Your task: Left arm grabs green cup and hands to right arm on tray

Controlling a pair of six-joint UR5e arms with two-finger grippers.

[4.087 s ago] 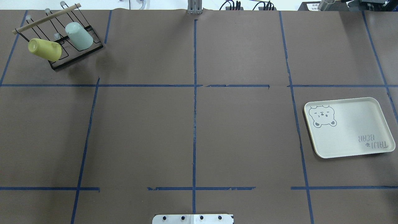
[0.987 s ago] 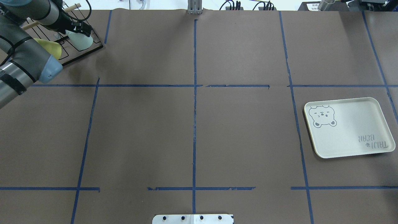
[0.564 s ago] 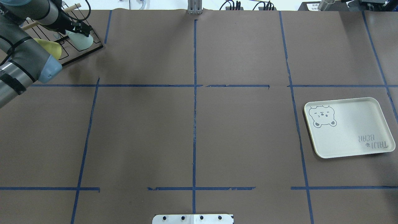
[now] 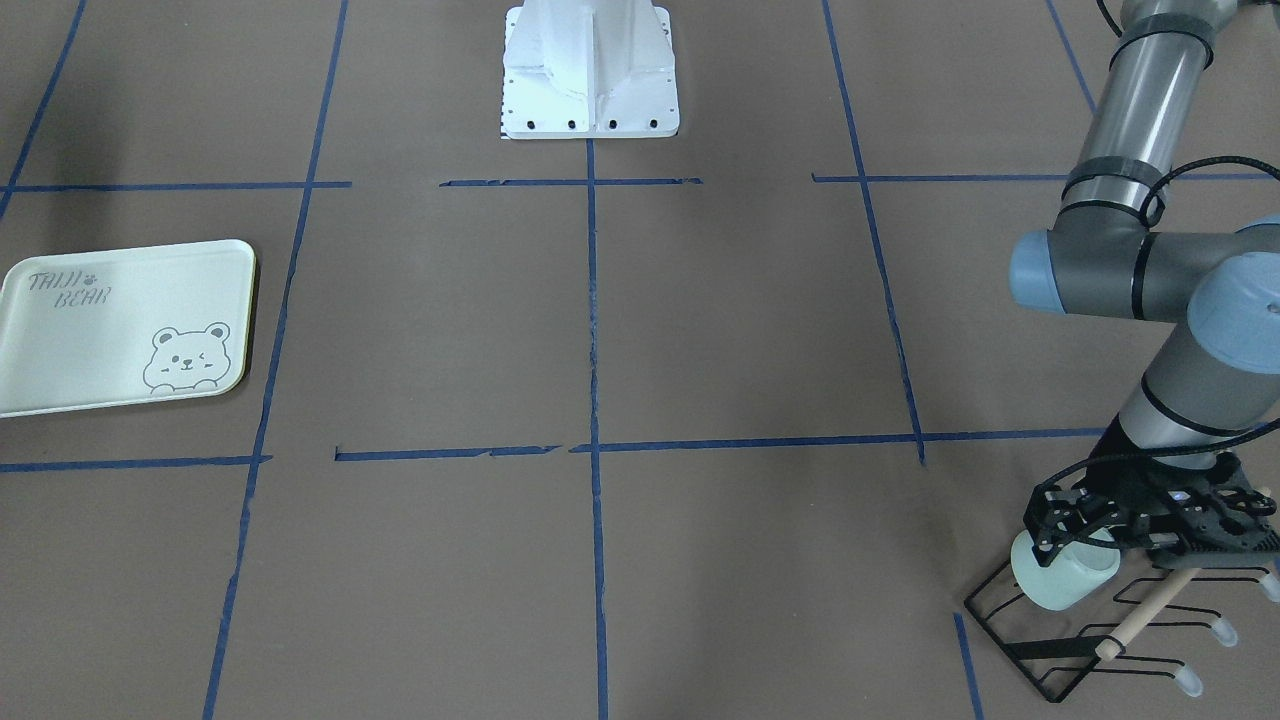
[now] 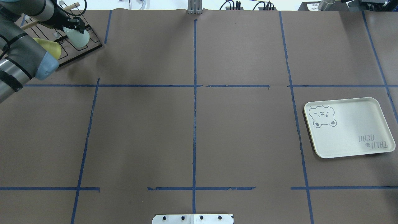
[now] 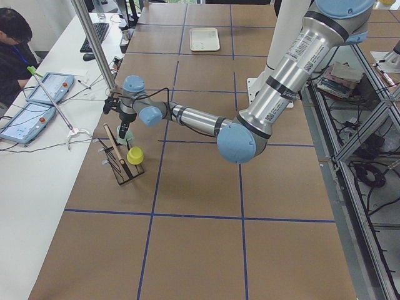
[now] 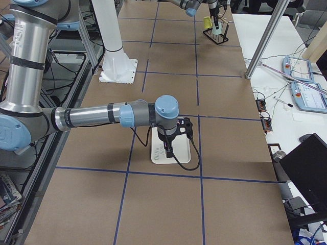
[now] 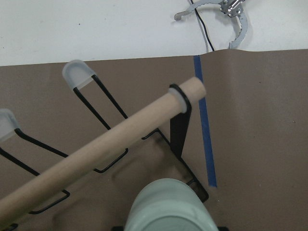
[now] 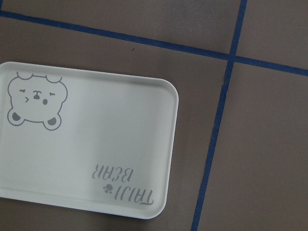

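Note:
The green cup (image 5: 78, 38) sits tilted at the black wire rack (image 5: 88, 49) at the far left corner. My left gripper (image 5: 74, 26) is shut on the cup's closed end. In the front-facing view the gripper (image 4: 1075, 535) sits over the cup (image 4: 1062, 580). The left wrist view shows the cup (image 8: 168, 207) at the bottom edge, under the rack's wooden dowel (image 8: 110, 144). The tray (image 5: 351, 137) lies at the right, with nothing on it, and takes up the left half of the right wrist view (image 9: 110, 134). My right gripper (image 7: 169, 148) shows only in the exterior right view, above the tray; I cannot tell whether it is open.
A yellow cup (image 5: 51, 49) hangs on the same rack, beside the green one, partly behind my left arm. Blue tape lines grid the brown table cover. The robot's white base (image 4: 590, 70) stands at the near middle edge. An operator (image 6: 12, 50) sits at a side desk.
The left arm came in and closed on the green cup. Over the last second gripper and cup have shifted slightly to the left and away from the robot. The tray has not moved.

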